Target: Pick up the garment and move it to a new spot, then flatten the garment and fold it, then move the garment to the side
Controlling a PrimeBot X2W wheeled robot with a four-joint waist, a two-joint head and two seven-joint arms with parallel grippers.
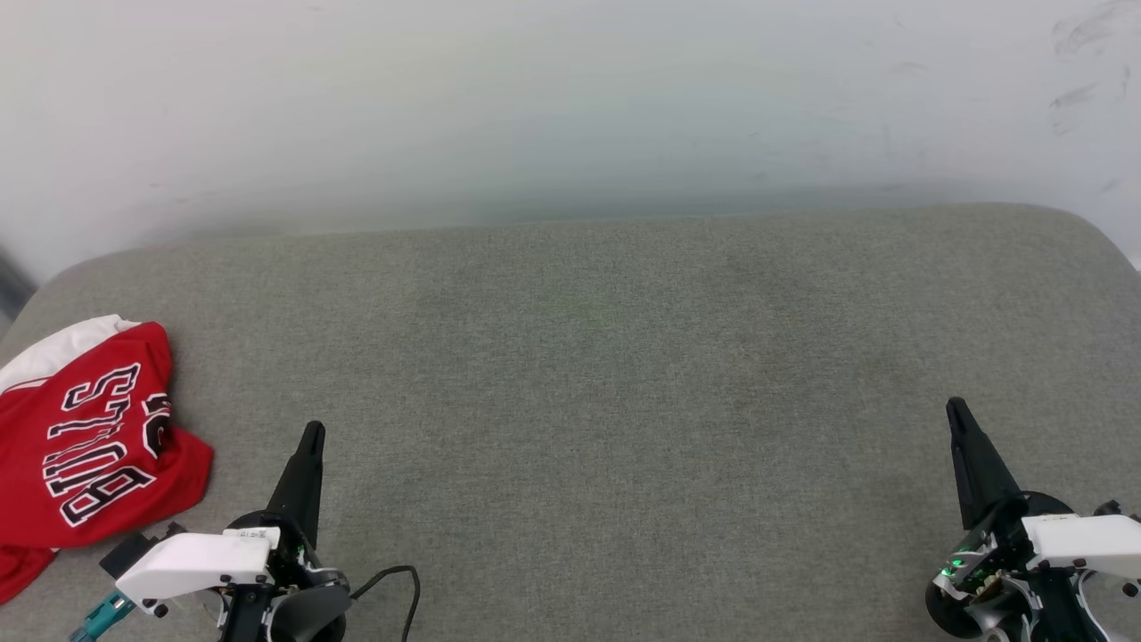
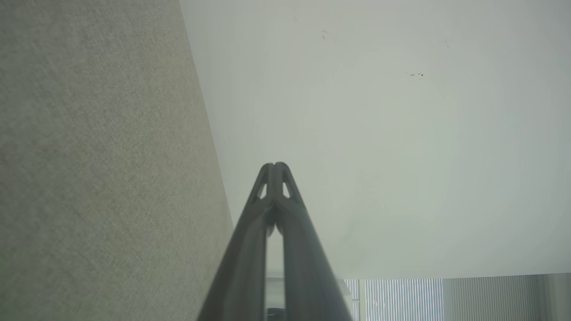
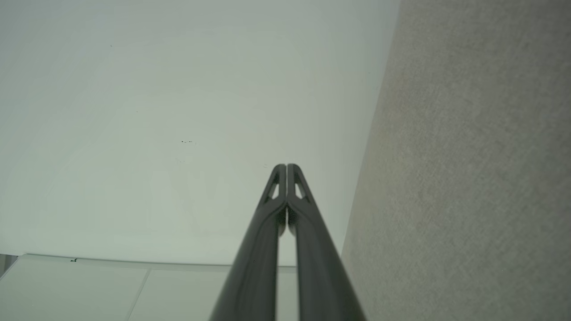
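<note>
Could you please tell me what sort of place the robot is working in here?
Probably an indoor test room set up for folding clothes: a grey fabric-covered surface against a scuffed white wall, a red jersey lying on it, and vertical blinds nearby.

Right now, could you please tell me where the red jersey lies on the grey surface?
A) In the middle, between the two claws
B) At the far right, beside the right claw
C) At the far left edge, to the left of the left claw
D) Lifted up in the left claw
C: the red jersey lies crumpled at the left edge of the grey surface, to the left of the shut, empty left claw.
</note>
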